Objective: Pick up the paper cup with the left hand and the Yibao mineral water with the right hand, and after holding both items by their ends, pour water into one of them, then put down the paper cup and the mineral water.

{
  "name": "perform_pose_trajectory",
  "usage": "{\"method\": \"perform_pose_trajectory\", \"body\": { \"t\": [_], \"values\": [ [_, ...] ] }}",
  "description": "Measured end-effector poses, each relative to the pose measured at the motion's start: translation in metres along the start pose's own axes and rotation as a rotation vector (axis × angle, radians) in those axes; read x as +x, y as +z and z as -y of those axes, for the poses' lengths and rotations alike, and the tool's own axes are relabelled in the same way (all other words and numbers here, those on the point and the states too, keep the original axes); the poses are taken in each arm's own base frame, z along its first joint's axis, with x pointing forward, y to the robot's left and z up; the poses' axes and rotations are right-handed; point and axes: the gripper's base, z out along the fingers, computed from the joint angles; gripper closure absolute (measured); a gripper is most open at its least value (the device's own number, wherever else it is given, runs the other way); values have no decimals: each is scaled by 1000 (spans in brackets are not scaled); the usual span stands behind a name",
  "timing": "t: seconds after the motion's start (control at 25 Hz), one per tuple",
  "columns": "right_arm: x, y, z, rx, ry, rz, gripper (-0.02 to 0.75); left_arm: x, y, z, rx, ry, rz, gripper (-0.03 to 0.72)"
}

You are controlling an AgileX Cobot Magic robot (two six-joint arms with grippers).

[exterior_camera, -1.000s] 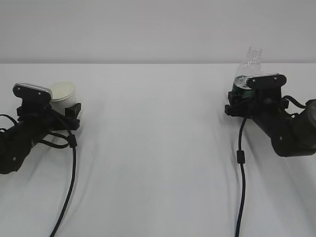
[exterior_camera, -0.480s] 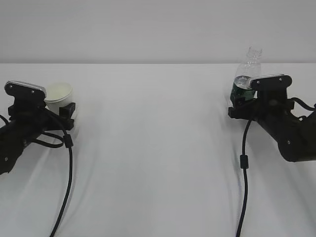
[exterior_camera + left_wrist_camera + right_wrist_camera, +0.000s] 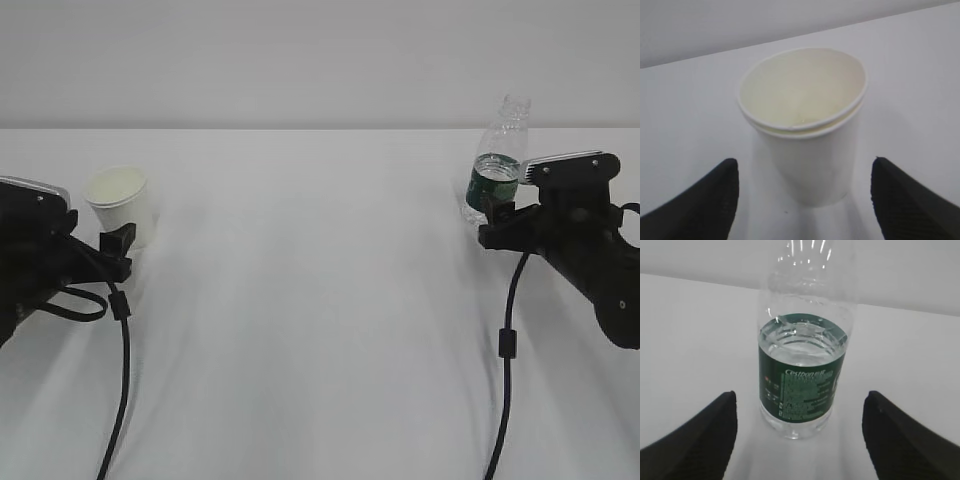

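The white paper cup (image 3: pixel 122 205) stands upright on the table at the left; in the left wrist view the cup (image 3: pixel 807 135) stands free ahead of the wide-apart black fingertips. My left gripper (image 3: pixel 118 250) is open, just in front of the cup and not touching it. The Yibao mineral water bottle (image 3: pixel 496 172), clear with a dark green label and no cap, stands upright at the right; the right wrist view shows the bottle (image 3: pixel 802 380) partly filled. My right gripper (image 3: pixel 495 228) is open, just in front of the bottle, apart from it.
The white table (image 3: pixel 320 300) runs to a pale wall at the back. Black cables (image 3: pixel 125 370) hang from both arms over the table's front part.
Both arms have drawn back toward the camera and outward. The cup and the bottle, before between the fingers, now stand free on the table.
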Motion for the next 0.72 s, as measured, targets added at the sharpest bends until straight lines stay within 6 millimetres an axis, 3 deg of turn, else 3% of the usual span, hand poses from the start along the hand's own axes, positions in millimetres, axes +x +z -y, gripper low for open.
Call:
{"method": "perform_pose_trajectory", "body": {
  "t": [0.28, 0.32, 0.36, 0.72],
  "values": [
    [-16, -37, 3, -6, -13, 35, 145, -19, -30, -3, -20, -8, 30, 96],
    [-27, -41, 4, -3, -14, 71, 145, -23, -34, -4, -21, -7, 42, 96],
    [-24, -47, 4, -11, -24, 56, 145, -29, -38, -4, -23, -7, 57, 96],
    [-85, -103, 11, -23, -78, 134, 146, -96, -74, -11, -29, -4, 112, 96]
  ]
}}
